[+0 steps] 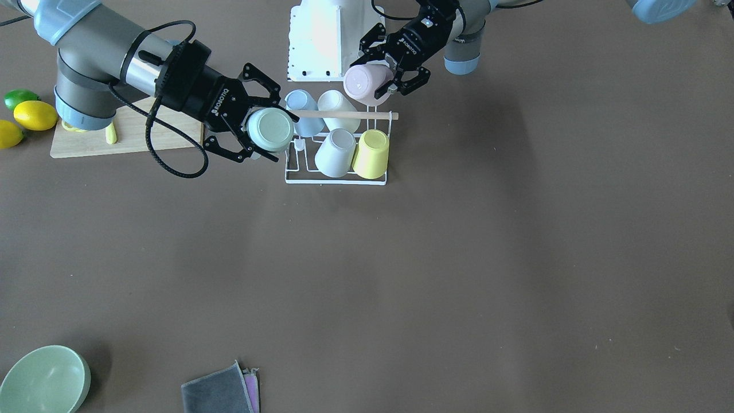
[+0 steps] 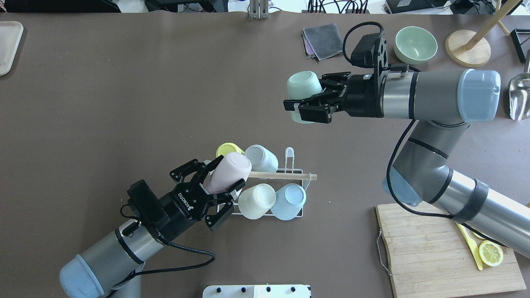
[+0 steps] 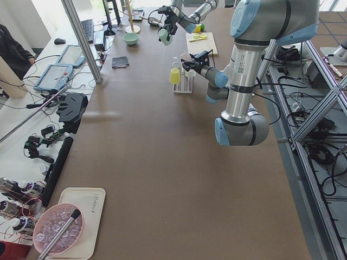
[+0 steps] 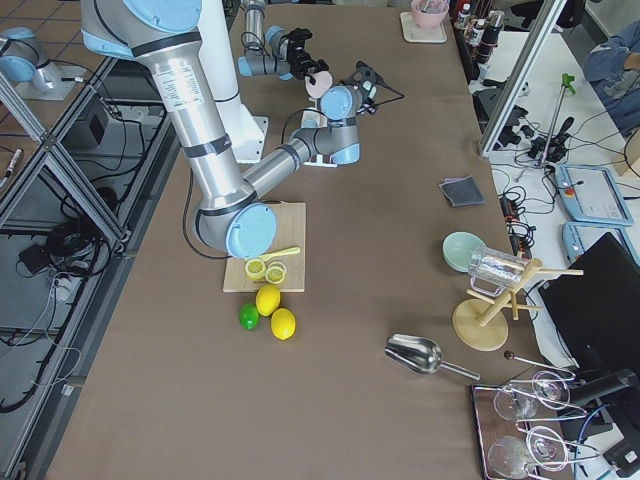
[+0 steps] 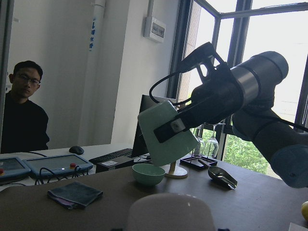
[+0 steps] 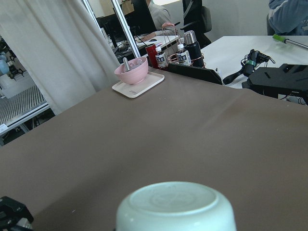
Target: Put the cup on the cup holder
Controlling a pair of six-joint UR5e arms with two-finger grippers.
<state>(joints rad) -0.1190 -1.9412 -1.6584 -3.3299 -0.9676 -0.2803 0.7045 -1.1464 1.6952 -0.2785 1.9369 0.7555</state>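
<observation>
Legibly, ROBOTIQ marks left pincer (image 1: 377, 76) and right pincer (image 1: 276, 133).

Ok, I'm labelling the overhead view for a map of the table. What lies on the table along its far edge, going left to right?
white tray → grey cloth → green bowl → round wooden base → metal scoop

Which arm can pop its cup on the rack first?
Left, probably. The left claw holds the pink cup right at the cup holder, while the right claw holds the green cup high up, away from it.
</observation>
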